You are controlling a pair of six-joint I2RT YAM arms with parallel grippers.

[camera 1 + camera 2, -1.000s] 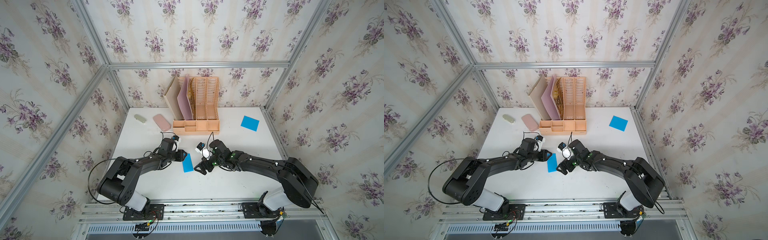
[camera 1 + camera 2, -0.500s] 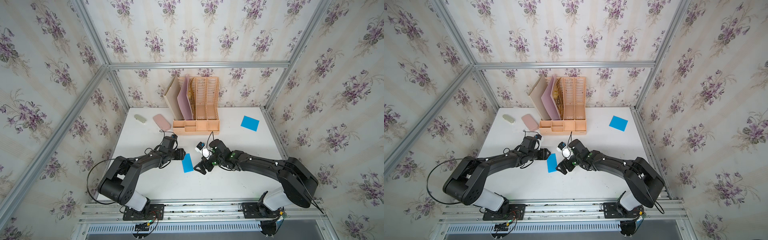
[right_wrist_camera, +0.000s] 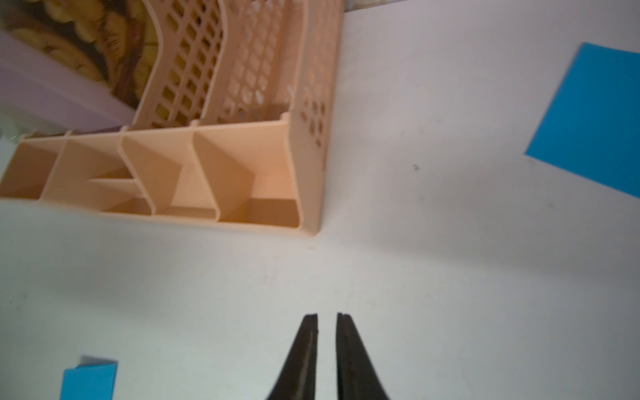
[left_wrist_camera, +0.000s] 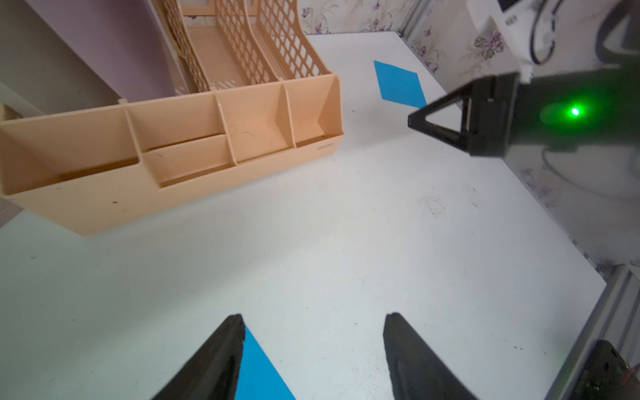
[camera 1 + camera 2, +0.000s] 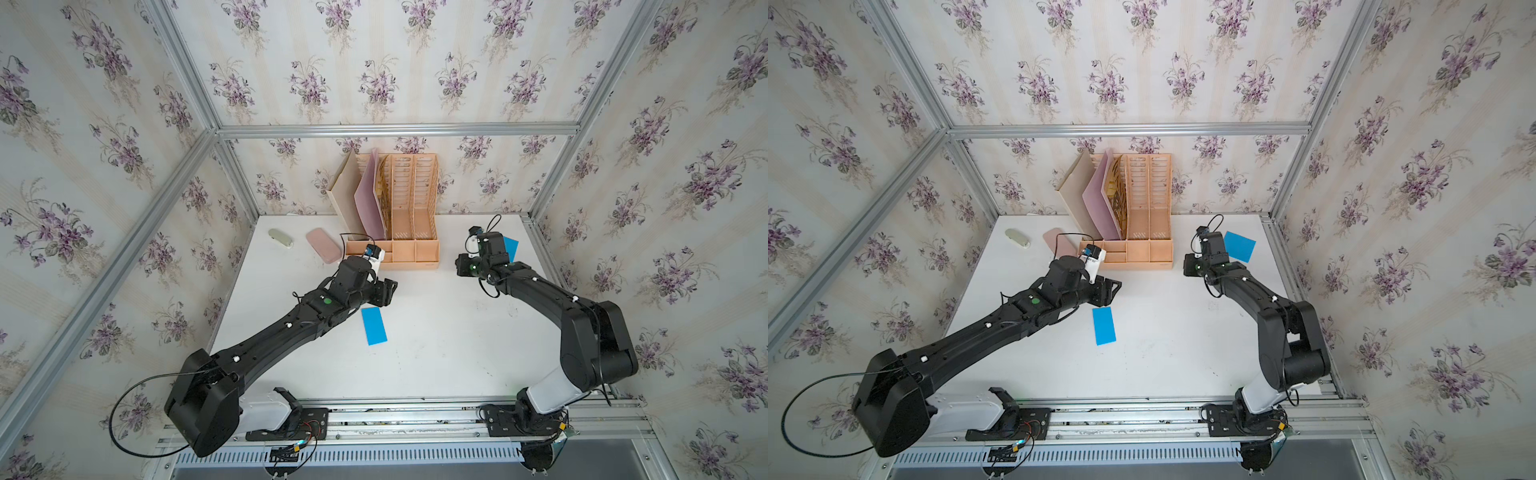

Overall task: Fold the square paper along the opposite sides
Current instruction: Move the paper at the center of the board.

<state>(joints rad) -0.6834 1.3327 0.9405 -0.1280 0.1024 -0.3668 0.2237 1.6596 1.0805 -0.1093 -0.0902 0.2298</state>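
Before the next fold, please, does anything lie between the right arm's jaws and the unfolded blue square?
Nothing visible does: only bare table lies between the shut jaws of the right arm and the unfolded blue square; the organizer stands aside.

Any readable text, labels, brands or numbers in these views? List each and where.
None reads clearly.
Embossed mark on the peach plastic desk organizer, front wall: too small to read.
Dark print on the white camera housing, seen from the left wrist: blurred and cut off.
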